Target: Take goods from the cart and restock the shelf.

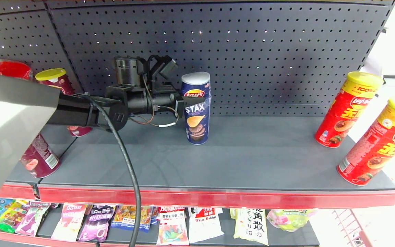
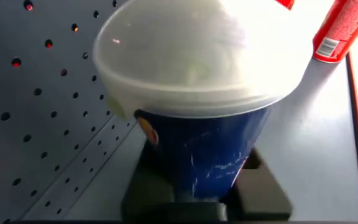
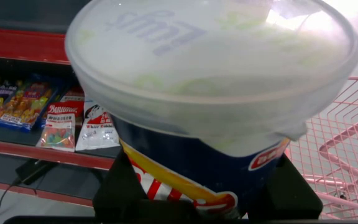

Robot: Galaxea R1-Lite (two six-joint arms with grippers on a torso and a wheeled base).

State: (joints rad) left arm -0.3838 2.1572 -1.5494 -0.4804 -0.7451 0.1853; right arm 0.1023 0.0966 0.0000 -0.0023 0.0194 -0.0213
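canister [image 1: 197, 120] stands on shelf [image 1: 259, 156] in left gripper [image 1: 193, 100].

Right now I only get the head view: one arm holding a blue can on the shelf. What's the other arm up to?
Observer: The right claw is shut on a second blue can with a pale lid.
Operator: Where did it get that one?
Observer: I can't say for sure, but the wire side of a pink cart shows behind that can.
Operator: And does the left claw really grip its can?
Observer: Yes. Its wrist view shows dark fingers pressed on either side of the blue can.
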